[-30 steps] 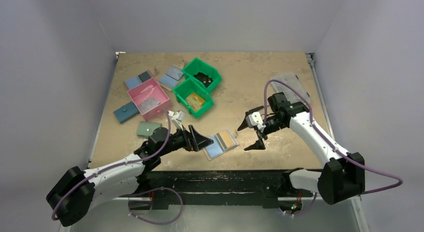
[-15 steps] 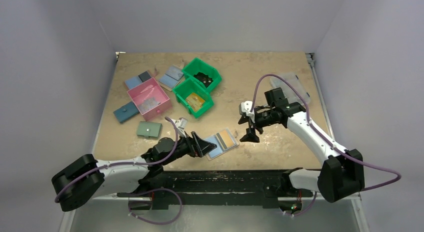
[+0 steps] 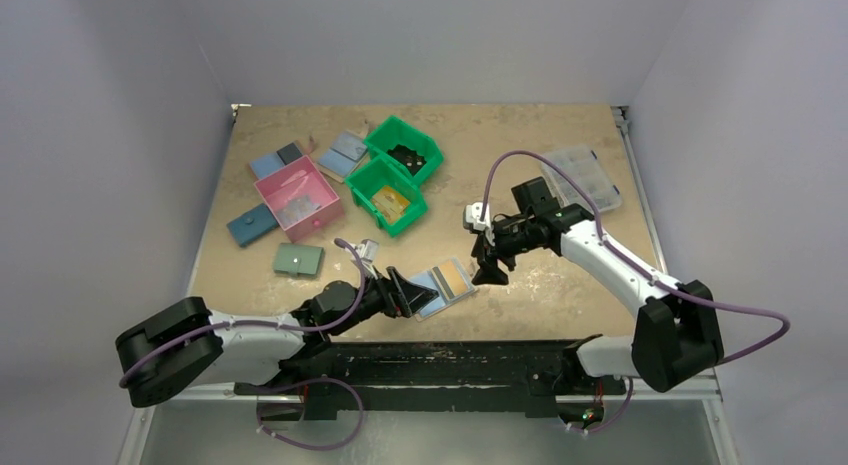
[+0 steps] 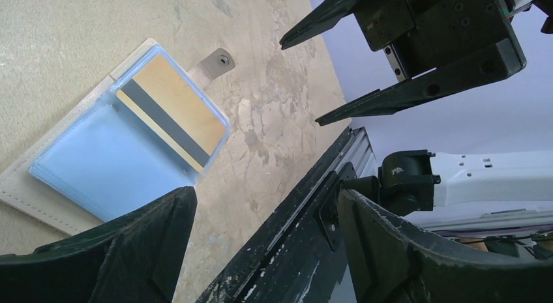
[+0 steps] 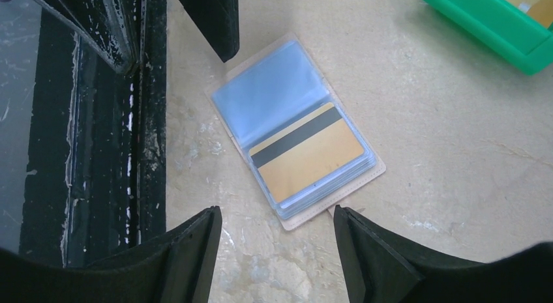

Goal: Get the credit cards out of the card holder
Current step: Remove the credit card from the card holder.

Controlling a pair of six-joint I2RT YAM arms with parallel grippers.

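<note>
So the card holder (image 3: 443,285) is lying flat and opened up on the table (image 3: 520,145), bottom middle of the overhead frame, right by the near edge. Its long axis runs diagonally, lower left to upper right. The lower-left half is just an empty light-blue sleeve. The upper-right half has the yellow-orange credit card (image 5: 310,156) showing, black stripe up, tucked in its clear pocket. Can't tell how many more cards sit under it.

The left gripper (image 3: 408,293) hovers at the blue end, jaws spread wide with nothing in them, clear of the holder. The right gripper (image 5: 275,215) hovers over the card end, fingers apart and empty too, and in its own wrist view the card sits just above the gap between its fingers.

Both are close, but my read is the card end faces the right arm, so that's the one to pull the card while the left pins the blue half down.
</note>
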